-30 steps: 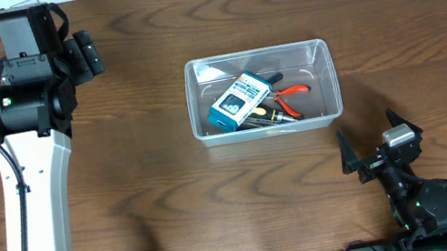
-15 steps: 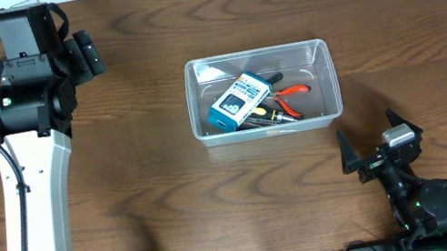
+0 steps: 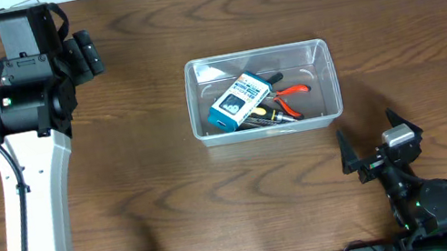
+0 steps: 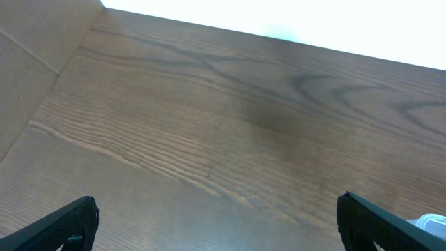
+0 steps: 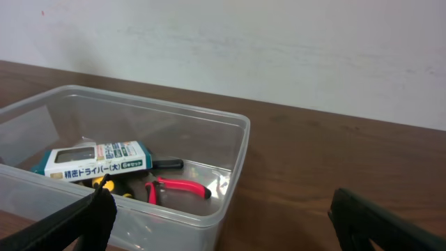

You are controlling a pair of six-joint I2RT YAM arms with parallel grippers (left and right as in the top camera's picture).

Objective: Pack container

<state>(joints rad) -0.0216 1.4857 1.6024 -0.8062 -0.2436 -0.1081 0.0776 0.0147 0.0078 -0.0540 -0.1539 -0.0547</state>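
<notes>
The clear plastic container point(image 3: 330, 79) stands at the table's middle right. Inside lie a blue-and-white box point(image 3: 239, 101), red-handled pliers point(image 3: 292, 97) and a yellow-and-black tool point(image 3: 261, 116). The right wrist view shows the container point(image 5: 237, 160), the box point(image 5: 97, 159) and the pliers point(image 5: 178, 187). My right gripper point(image 3: 377, 144) is open and empty, just in front of the container's right end; its fingers point(image 5: 230, 223) frame the container's near corner. My left gripper point(image 3: 86, 53) is open and empty at the far left; its fingers point(image 4: 216, 223) are over bare wood.
The left arm's white link point(image 3: 32, 215) stretches along the table's left side. A white wall rises behind the table in the right wrist view. A sliver of something pale point(image 4: 428, 223) shows beside the left gripper's right finger.
</notes>
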